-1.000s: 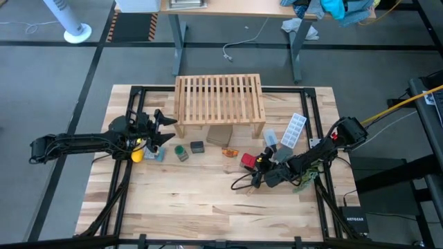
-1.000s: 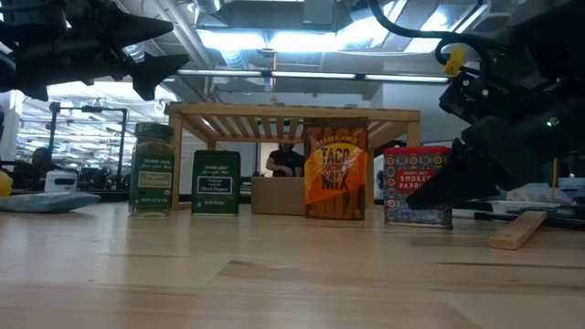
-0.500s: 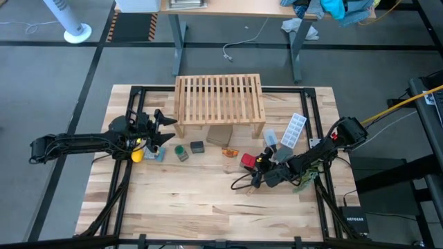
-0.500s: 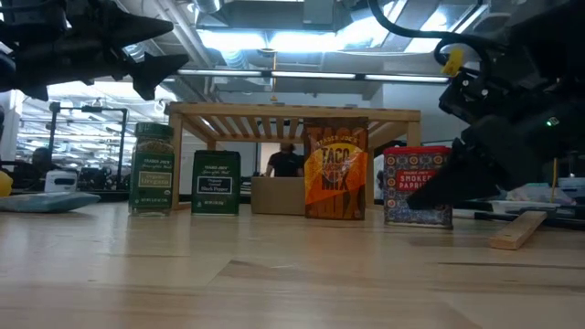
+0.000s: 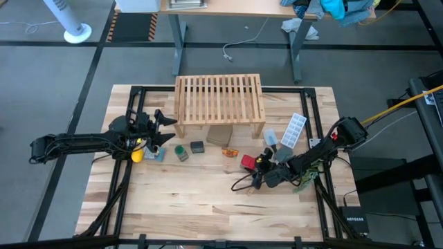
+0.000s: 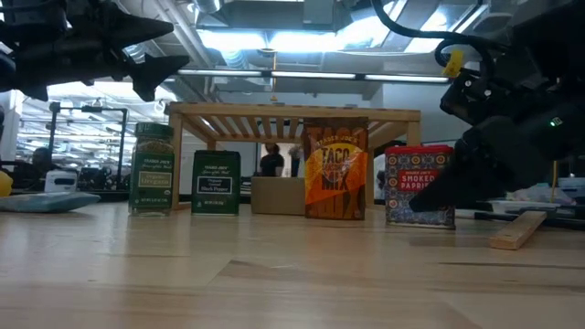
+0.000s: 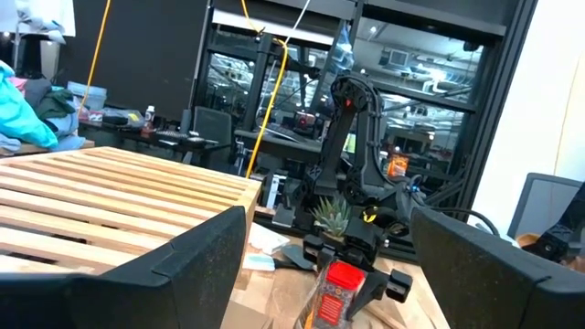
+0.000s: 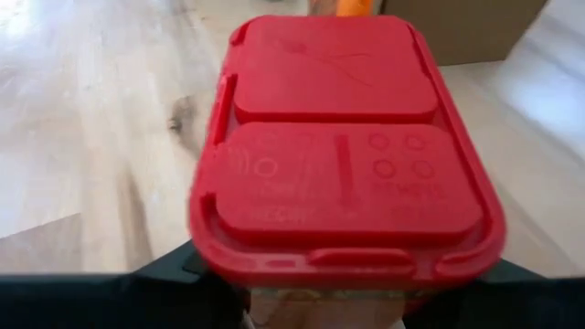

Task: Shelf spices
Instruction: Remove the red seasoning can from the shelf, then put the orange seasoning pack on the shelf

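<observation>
Four spices, one shelf [image 5: 219, 97]; right end effector [image 5: 253, 163] grasps red jar [image 5: 247, 160], left end effector [image 5: 165, 129] released.

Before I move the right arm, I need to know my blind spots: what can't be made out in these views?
- Right gripper on the red jar: in the high view the arm covers the contact; in the right wrist view the lid hides the fingers.
- Cardboard box: partly under the shelf from above.
- Orange packet: low view hides what stands behind it.
- Left gripper: cut off by the low view's edge.
</observation>
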`<action>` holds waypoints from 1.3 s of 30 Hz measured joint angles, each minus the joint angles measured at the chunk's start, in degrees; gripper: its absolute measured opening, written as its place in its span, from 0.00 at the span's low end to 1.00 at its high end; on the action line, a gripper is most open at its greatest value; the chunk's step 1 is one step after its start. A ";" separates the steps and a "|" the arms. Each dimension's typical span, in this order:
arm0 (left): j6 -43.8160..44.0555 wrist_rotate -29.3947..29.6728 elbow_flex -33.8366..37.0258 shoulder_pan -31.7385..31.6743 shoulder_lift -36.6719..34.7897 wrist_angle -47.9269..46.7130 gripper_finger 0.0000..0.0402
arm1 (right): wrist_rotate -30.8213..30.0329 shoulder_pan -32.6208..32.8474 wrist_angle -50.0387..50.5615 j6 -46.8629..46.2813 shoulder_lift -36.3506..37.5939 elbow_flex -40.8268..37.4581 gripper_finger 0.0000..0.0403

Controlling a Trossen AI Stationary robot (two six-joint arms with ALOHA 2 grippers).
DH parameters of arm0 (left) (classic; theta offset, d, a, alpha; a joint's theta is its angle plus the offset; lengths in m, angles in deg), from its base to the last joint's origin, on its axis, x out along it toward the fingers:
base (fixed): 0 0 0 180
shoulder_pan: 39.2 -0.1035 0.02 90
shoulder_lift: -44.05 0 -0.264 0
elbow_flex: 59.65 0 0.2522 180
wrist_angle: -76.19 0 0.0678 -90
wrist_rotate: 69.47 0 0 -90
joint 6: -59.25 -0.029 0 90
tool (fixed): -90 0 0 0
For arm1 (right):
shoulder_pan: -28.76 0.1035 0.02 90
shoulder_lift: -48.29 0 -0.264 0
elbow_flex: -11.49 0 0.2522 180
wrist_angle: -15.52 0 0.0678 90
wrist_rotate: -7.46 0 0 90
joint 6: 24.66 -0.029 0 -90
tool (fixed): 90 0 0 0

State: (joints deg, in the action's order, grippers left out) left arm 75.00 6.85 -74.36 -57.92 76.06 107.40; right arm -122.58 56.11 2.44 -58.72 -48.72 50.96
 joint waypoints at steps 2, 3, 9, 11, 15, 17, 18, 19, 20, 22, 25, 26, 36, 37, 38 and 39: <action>0.32 -0.01 0.00 0.00 0.00 -0.44 0.75 | -1.97 0.01 -0.02 -0.09 0.00 0.00 0.55; 0.32 0.00 0.00 0.00 0.01 -0.85 0.75 | -2.93 0.01 -0.08 -0.10 0.00 0.00 0.55; 0.30 0.00 0.00 0.00 0.02 -2.26 0.75 | -5.43 0.01 -0.12 -0.20 0.00 0.00 0.58; 0.24 -0.01 0.00 0.00 0.02 -2.36 0.75 | -5.42 0.01 -0.12 -0.23 0.00 0.00 0.61; -0.95 0.01 0.00 0.00 0.02 -2.38 0.75 | -5.41 0.01 -0.12 -0.18 0.00 0.00 0.69; -0.99 0.01 0.00 0.00 0.02 -2.37 0.75 | -5.41 0.01 -0.12 -0.16 0.00 -0.02 0.73; -0.96 0.01 0.00 0.00 0.02 -2.36 0.75 | -5.41 0.01 -0.12 -0.18 0.00 -0.02 0.75; -0.93 0.01 0.00 0.00 0.02 -2.36 0.75 | -5.41 0.01 -0.12 -0.16 0.00 -0.02 0.77; -0.93 0.01 0.00 0.00 0.00 -2.36 0.75 | -5.41 0.01 -0.12 -0.16 0.00 -0.02 0.79; -0.88 0.01 0.00 0.00 -0.15 -1.95 0.75 | -5.41 0.01 -0.12 -0.16 0.00 -0.04 0.81; -0.83 0.05 0.00 0.00 -0.63 0.22 0.75 | -5.38 0.01 -0.12 -0.16 0.00 -0.04 0.84; -0.82 0.04 0.00 0.00 -0.91 1.35 0.75 | -5.38 0.01 -0.12 -0.16 0.00 -0.04 0.85; -8.18 0.06 -1.26 4.25 -5.21 1.82 0.63 | 7.89 -0.01 -0.04 -0.06 0.00 -0.06 0.85; -9.11 0.04 -1.65 5.12 -5.46 1.62 0.61 | 9.17 -0.01 -0.04 0.01 0.00 -0.07 0.85; -10.41 0.04 -2.25 5.92 -5.70 0.55 0.59 | 10.13 0.00 -0.07 0.09 0.00 -0.07 0.85; -11.31 0.14 -3.00 6.67 -5.95 -0.99 0.56 | 11.04 0.01 -0.09 0.11 0.00 -0.07 0.85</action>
State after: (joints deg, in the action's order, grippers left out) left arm 63.70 6.99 -77.36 -51.25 70.12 106.40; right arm -111.54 56.12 2.35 -58.60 -48.72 50.90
